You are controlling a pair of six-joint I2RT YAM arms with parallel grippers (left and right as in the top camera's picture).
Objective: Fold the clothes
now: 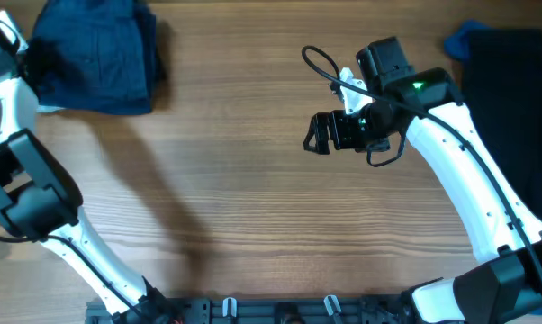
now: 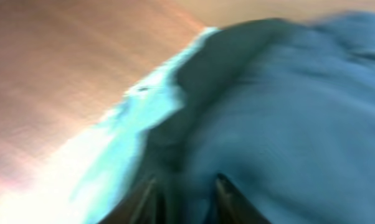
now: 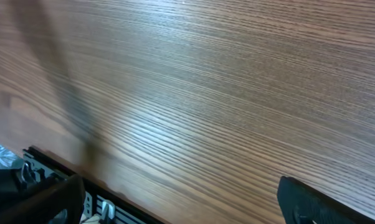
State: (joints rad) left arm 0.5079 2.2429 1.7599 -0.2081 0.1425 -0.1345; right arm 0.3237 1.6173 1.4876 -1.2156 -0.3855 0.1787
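A dark navy-blue garment lies folded in a bundle at the table's far left corner. My left gripper is at its left edge. In the blurred left wrist view the blue fabric fills the right of the frame, and my fingers stand close together with fabric between them. A black garment with a bright blue piece beside it lies at the far right. My right gripper hovers open and empty over bare wood right of centre. Its fingers are wide apart.
The wooden table spreads between the two piles. Its front edge with a black rail shows in the right wrist view. My left arm runs along the left side and my right arm along the right.
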